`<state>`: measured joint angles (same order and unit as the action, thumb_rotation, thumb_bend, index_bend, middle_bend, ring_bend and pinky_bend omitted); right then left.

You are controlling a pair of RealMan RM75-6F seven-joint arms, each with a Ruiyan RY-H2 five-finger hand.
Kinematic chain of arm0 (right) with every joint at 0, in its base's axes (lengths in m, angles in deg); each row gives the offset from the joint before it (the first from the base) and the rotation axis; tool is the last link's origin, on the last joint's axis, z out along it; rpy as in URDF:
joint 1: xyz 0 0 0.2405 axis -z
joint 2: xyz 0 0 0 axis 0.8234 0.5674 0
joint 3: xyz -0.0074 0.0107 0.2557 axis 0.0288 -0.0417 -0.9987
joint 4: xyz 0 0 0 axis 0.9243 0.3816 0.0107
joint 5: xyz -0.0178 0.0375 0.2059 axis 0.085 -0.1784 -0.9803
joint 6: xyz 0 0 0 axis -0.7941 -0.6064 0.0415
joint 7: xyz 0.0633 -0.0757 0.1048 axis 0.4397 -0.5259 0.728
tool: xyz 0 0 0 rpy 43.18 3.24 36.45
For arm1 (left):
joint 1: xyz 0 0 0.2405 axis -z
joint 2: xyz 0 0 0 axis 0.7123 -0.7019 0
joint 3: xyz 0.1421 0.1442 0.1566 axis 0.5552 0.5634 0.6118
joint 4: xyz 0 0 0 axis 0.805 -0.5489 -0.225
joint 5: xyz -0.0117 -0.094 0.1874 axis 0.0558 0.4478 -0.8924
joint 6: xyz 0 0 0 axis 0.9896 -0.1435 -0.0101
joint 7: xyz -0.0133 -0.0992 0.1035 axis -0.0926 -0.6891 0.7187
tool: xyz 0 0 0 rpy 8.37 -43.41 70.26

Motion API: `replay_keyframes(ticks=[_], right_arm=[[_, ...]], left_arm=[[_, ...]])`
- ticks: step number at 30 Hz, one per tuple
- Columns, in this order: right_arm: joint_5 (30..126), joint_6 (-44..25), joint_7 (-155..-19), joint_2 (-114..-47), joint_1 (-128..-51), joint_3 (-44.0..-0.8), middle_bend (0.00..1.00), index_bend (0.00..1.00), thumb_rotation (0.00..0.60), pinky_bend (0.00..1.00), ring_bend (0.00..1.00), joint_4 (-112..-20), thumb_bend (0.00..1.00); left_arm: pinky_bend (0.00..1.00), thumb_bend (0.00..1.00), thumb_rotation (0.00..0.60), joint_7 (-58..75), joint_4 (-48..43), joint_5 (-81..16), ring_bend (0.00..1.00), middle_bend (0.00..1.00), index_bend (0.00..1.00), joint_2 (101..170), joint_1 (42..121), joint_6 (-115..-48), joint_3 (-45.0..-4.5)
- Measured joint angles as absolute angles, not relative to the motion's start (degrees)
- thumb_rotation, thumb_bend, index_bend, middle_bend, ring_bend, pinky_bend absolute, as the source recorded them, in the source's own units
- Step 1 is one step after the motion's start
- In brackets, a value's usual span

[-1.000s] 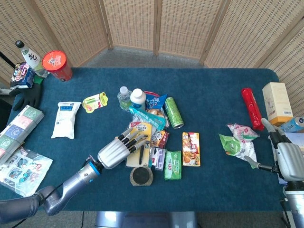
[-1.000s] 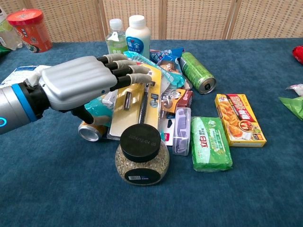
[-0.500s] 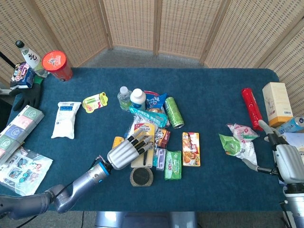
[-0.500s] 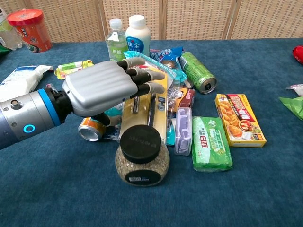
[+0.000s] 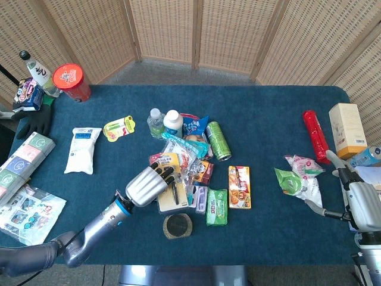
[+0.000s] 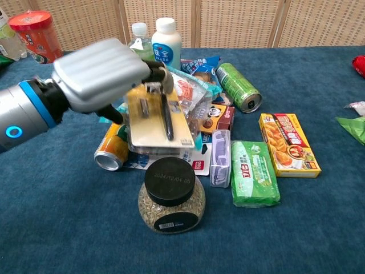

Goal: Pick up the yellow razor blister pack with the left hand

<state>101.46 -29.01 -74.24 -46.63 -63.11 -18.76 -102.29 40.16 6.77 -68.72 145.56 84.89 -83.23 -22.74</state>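
Note:
The yellow razor blister pack (image 6: pixel 157 120) holds a black razor and hangs tilted above the pile of goods. My left hand (image 6: pixel 102 74) grips its upper end, fingers curled over the top edge. In the head view the pack (image 5: pixel 172 193) shows just right of the same left hand (image 5: pixel 146 183), over the pile's near side. My right hand (image 5: pixel 360 202) rests at the table's far right edge with nothing in it, fingers apart.
Below the pack stand a black-lidded jar (image 6: pixel 171 195) and an orange can (image 6: pixel 112 153) on its side. A green can (image 6: pixel 238 85), green packet (image 6: pixel 255 173), orange box (image 6: pixel 288 144), clear case (image 6: pixel 219 158) and two bottles (image 6: pixel 162 43) crowd the middle. A red tube (image 5: pixel 315 136) lies right.
My left hand closed on the yellow pack and lifted its end off the pile, pulling back left. The jar, formerly overlapping the pack, now sits apart below it. The right hand barely moved.

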Motion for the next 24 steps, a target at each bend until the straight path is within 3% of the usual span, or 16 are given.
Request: replay_keyframes(ticks=[9,24], right_arm=[[101.68,-28.45,-74.43,-47.67,-63.74,-18.94,0.14,0.00,0.439,0.30,0.13,-101.77,0.18],[103.26,-28.39,-74.45,-49.42,-64.27,-18.63,0.14,0.00,0.441,0.30,0.13,-100.63,0.18]], left_arm=[[0.45,0.43,0.600,35.30,10.05,-69.33,0.69,0.41,0.38,141.46,81.21,-92.89,-23.44],[0.44,0.43,0.600,30.93,19.13,-71.34,0.67,0.41,0.38,135.33,76.66,-106.92,-28.35]])
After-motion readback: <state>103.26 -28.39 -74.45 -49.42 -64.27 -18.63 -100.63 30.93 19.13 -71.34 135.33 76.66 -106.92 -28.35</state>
